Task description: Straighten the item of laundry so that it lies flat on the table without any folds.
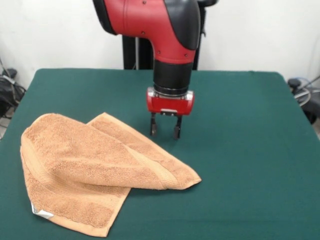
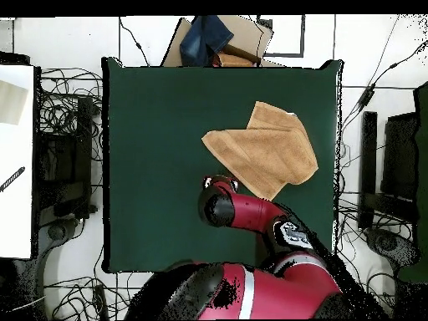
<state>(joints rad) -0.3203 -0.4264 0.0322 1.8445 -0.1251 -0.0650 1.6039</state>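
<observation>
The peach-tan towel [image 1: 95,165] lies on the left part of the green table [image 1: 240,150]. It is folded over itself, with one flap laid diagonally across the rest and a corner pointing right. Its white label [image 1: 42,213] shows at the near left corner. My gripper [image 1: 165,131] hangs from the red arm just beyond the towel's far right edge, slightly above the cloth. Its fingers are apart and hold nothing. In the overhead view the towel [image 2: 266,150] lies at the table's [image 2: 159,150] right side, and the gripper [image 2: 219,181] is at its lower left corner.
A cardboard box with blue cloth [image 2: 219,40] stands past the table's far edge in the overhead view. Cables lie on the floor on both sides. A white surface [image 2: 15,159] stands to the left.
</observation>
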